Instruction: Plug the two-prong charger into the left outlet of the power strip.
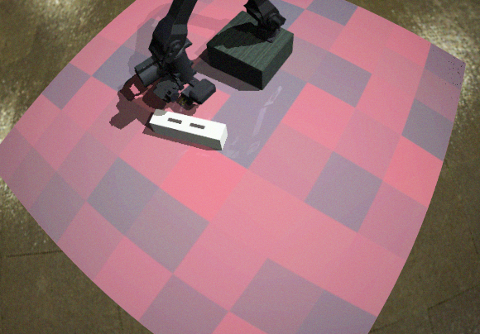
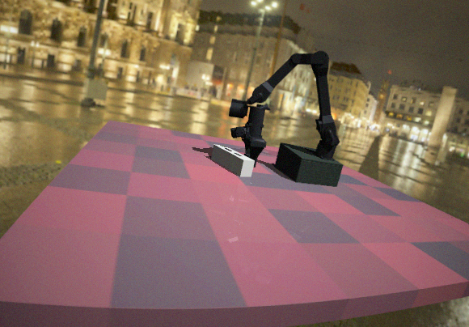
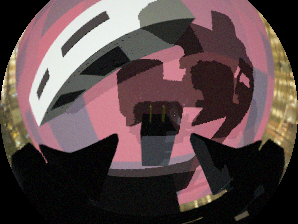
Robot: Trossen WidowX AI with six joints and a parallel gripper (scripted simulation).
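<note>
The white power strip (image 1: 215, 130) (image 2: 247, 169) (image 3: 121, 11) lies on the checkered table, with two dark outlet slots on its top. The charger (image 3: 157, 149) is a dark block with two thin brass prongs that point toward the strip in the wrist view. In the top view only a bit of it shows under the gripper; in the exterior view I cannot make it out. My gripper (image 1: 183, 97) (image 2: 254, 161) (image 3: 155, 138) is open and low beside the strip, pointing down. Its fingers stand on either side of the charger, with gaps on both sides.
A dark green block (image 1: 248, 52) (image 2: 317, 172) stands under the arm's base, behind the strip. The arm arches from it over to the gripper. The arm's shadow falls on the table and on one end of the strip.
</note>
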